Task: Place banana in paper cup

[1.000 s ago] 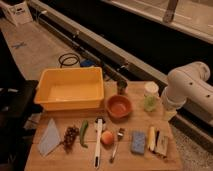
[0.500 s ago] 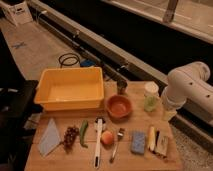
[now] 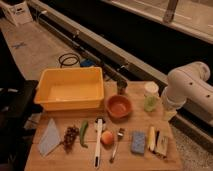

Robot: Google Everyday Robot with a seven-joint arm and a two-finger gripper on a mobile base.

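While banana (image 3: 151,138) is lying on worktop (image 3: 130,161), apart from paper cup (image 3: 151,90), we are logging nothing done; hand, spread apart, sitting hidden behind arm (image 3: 187,87) at right.

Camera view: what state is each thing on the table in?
banana: lying flat beside the sponge, untouched
paper cup: upright, no banana inside
orange bowl: upright, empty
yellow bin: upright, empty
gripper: out of view; only the white arm shows, right of the table

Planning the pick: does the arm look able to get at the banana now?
Probably yes: the banana lies uncovered near the arm, nothing above it; the gripper is out of view at right.
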